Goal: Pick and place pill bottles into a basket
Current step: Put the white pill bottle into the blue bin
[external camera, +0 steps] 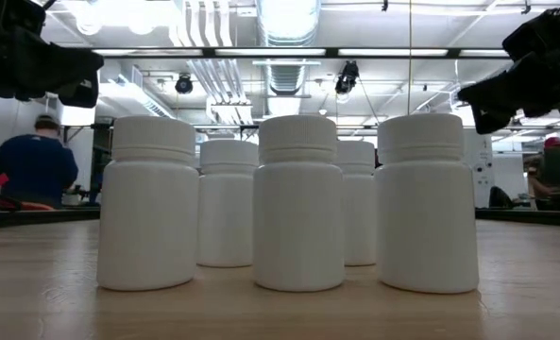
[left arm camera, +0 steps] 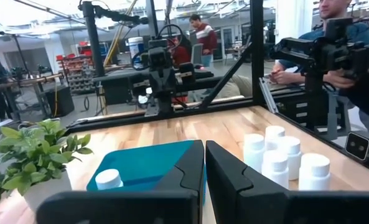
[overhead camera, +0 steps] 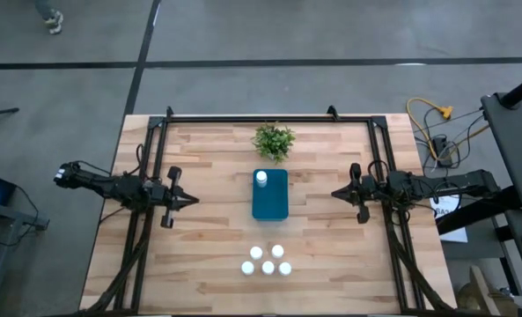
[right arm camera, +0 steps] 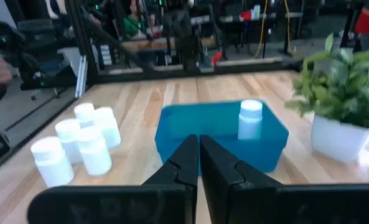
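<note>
The wooden counter [overhead camera: 216, 220] is seen from above, with the teal basket [overhead camera: 270, 202] lying near its middle; the basket is taken as the landmark. The left arm is held well to the left of the basket, its left pincer [overhead camera: 193, 201] closed and empty, the two fingers pressed together. The right arm is held well to the right of the basket, its right pincer [overhead camera: 335, 193] likewise closed and gripping nothing. Both pincers are pointed toward the basket. A small potted plant [overhead camera: 274, 141] is placed just beyond the basket's far end. One pill bottle [overhead camera: 261, 179] is stood upright inside the basket, at the end nearest the plant. Five more pill bottles [overhead camera: 268, 261] are clustered upright on the counter near the basket's other end, apart from it.
</note>
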{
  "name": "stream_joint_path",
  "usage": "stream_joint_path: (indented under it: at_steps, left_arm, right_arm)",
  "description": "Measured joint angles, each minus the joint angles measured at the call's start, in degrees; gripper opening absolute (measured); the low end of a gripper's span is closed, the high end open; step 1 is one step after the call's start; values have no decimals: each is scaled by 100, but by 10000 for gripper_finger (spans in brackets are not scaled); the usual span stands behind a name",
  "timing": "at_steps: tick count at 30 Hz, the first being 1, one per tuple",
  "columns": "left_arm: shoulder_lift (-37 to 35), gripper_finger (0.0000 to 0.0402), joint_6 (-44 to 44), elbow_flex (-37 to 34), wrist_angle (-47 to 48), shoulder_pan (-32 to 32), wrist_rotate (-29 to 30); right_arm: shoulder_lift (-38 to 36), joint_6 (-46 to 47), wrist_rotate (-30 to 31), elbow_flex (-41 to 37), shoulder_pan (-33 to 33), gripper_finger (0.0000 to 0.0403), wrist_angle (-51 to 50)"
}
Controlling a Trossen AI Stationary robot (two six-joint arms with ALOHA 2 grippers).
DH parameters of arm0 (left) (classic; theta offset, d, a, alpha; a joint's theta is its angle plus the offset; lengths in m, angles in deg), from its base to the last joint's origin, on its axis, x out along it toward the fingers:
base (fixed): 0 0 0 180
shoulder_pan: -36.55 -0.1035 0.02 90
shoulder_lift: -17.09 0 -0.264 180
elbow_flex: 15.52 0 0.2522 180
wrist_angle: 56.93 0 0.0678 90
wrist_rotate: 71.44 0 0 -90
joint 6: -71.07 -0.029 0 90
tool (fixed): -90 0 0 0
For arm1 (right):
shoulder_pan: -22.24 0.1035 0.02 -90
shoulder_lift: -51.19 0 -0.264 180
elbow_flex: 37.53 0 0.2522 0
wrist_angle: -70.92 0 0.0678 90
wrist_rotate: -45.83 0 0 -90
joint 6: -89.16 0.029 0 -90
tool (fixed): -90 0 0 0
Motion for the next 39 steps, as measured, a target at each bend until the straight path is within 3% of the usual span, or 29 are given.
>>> stream_joint_path:
  at_steps: [4,11,18,29,39]
  left_arm:
    - [87,0,0,-2,0,0,-4]
    - [342,0,0,-4,0,0,-8]
    - [564,0,-2,-4,-3,0,-9]
    - [552,0,-3,-4,-84,0,-8]
    - [591,0,-2,-4,-114,2,-8]
  right_arm:
    - [3,-95,-20,72,1,8,369]
    - [706,19,-15,1100,0,8,-412]
    - [2579,147,-82,2481,2,8,-1105]
    - [5461,119,-1172,4400,28,8,-1728]
    - [7082,-150,-1555,6044,445,9,-2426]
